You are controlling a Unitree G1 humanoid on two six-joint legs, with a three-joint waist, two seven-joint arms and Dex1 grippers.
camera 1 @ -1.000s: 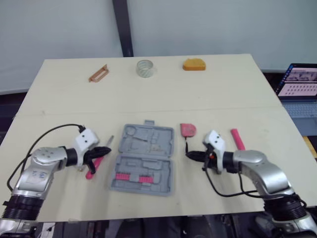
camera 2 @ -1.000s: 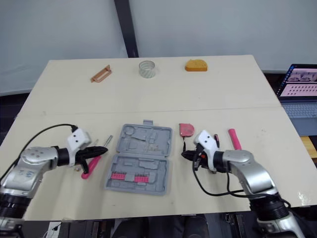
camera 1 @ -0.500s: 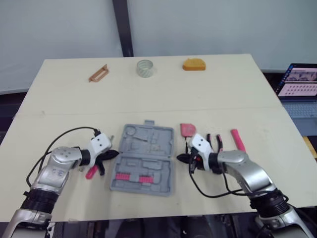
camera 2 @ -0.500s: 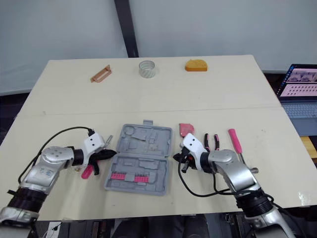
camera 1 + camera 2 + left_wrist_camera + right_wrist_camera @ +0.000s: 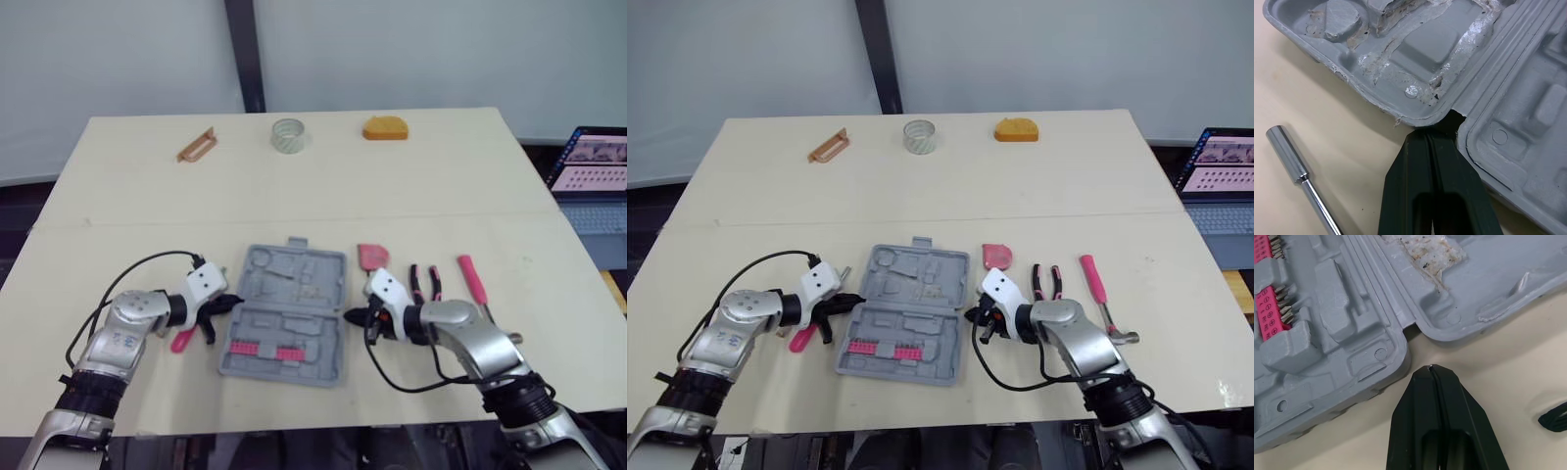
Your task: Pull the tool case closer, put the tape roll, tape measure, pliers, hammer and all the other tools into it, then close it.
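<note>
The tool case [image 5: 286, 313] lies open; the closed left gripper [image 5: 227, 305] touches its left edge, and the closed right gripper [image 5: 351, 317] is just beside its right edge.

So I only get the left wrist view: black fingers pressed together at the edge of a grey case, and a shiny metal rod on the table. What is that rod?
Observer: From the head view, it seems to be the shaft of a screwdriver with a pink handle, lying beside the left gripper.
Operator: Where's the other arm?
Observer: The right gripper, fingers shut, sits at the opposite side of the case, just short of its edge.
Operator: Anything inside yet?
Observer: Pink strips of bits in the near half; the pliers and hammer lie outside on the table, to its right.
</note>
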